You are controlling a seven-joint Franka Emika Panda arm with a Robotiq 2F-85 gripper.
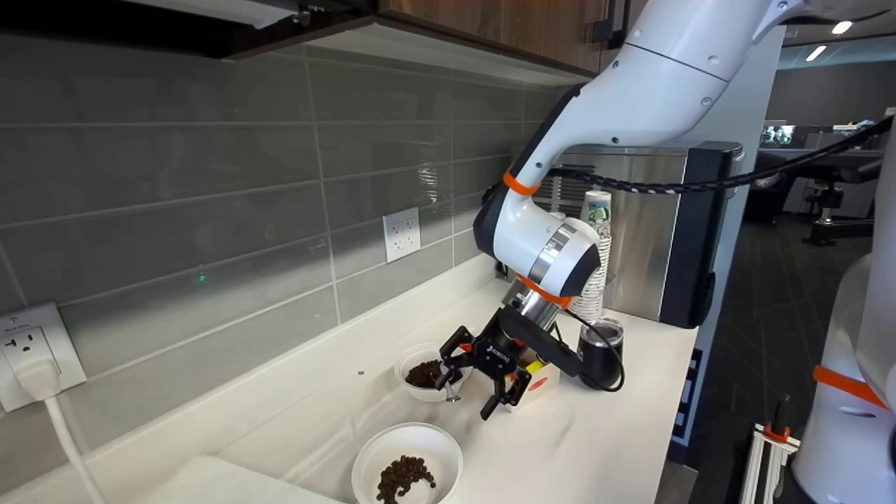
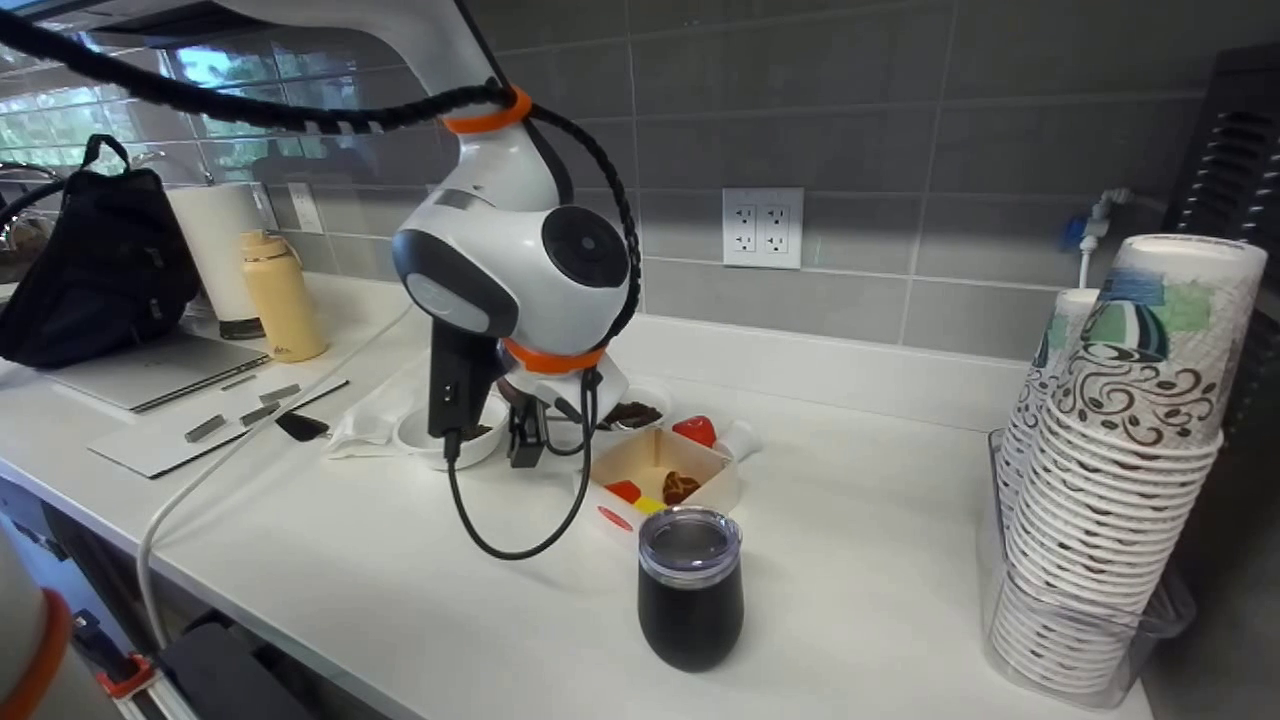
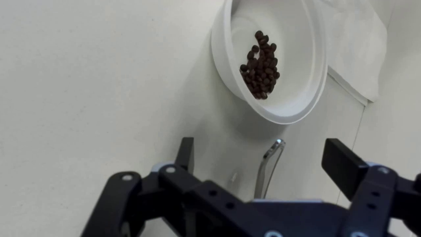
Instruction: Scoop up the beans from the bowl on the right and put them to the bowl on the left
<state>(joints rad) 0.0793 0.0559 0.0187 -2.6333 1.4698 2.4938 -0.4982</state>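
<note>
Grey tiles (image 1: 210, 168) stand behind the white surface (image 1: 595, 434). At the bottom centre of an exterior view, a white bowl (image 1: 430, 446) contains dark beans (image 1: 402, 478); higher in the frame, another bowl (image 1: 420, 393) contains more. Near this one, the tool (image 1: 463, 399) has its fingers (image 3: 343, 168) widely spread. Between them, in the wrist view, one sees probably a metal spoon handle (image 3: 262, 166), its lower part hidden.

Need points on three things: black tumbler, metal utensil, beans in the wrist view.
Black tumbler (image 2: 690, 620): in an exterior view, on the dark side of its body.
Metal utensil (image 3: 260, 176): in the wrist view, on its handle.
Beans (image 3: 262, 70): in the wrist view, on the middle of the pile.
</note>
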